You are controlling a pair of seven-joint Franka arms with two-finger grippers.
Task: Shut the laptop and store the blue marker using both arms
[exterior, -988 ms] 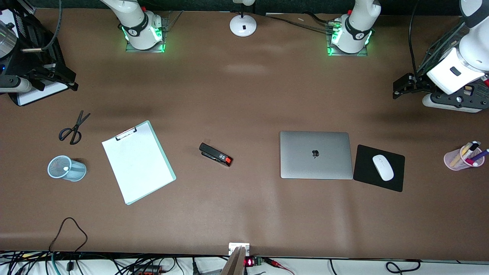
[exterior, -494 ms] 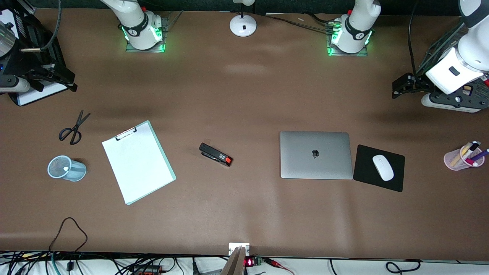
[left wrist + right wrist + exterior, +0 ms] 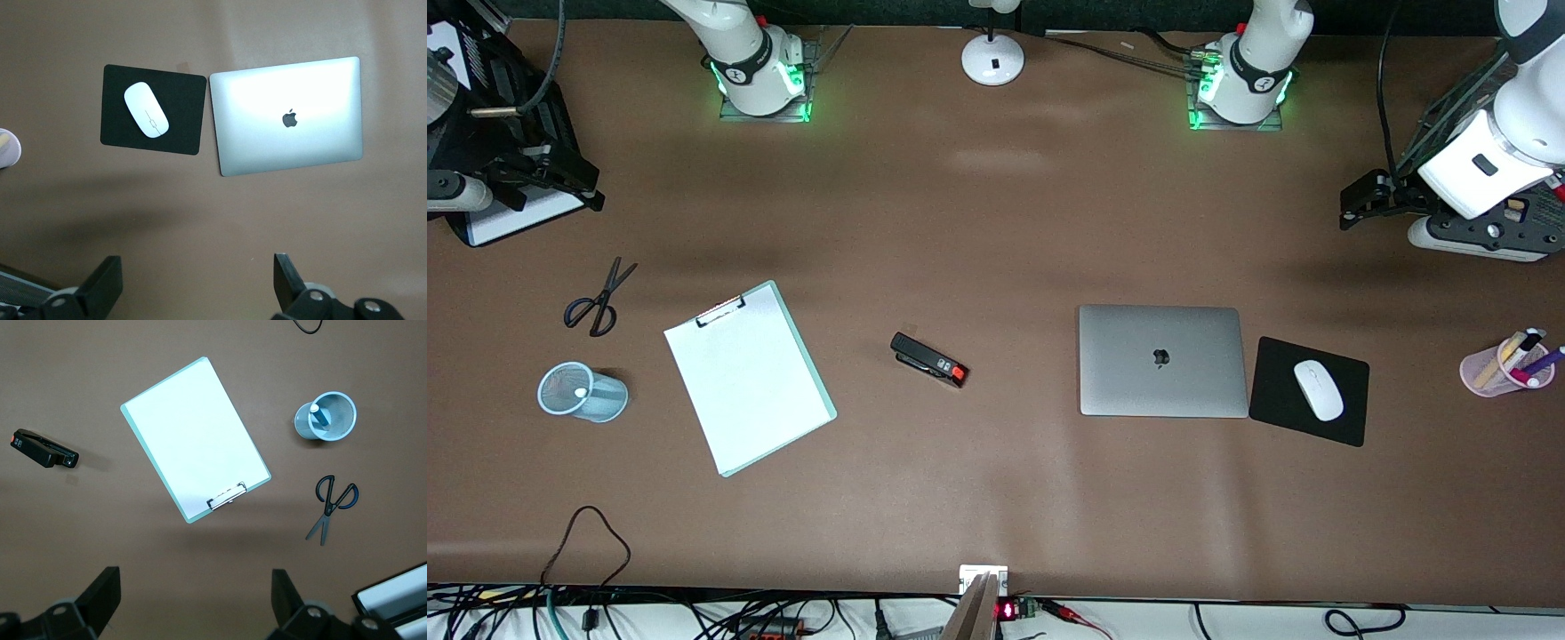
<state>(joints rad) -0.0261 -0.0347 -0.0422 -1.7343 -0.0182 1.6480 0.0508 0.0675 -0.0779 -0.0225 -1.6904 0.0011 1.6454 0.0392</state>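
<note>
The slim silver-grey laptop [image 3: 1162, 360] is lying shut on the brown counter [image 3: 996, 222]. Well away from it, toward the right arm's end, the light-blue marker [image 3: 320, 415] is standing in a blue mesh cup [image 3: 581, 392]. The left end effector [image 3: 193, 287] and the right end effector [image 3: 193, 603] are both hanging released, grasping nothing.

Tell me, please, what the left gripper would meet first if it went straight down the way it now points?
Most likely bare table. The left gripper, open, points down at brown surface; the laptop and the mouse pad lie off that line, though depth is hard to judge.
</note>
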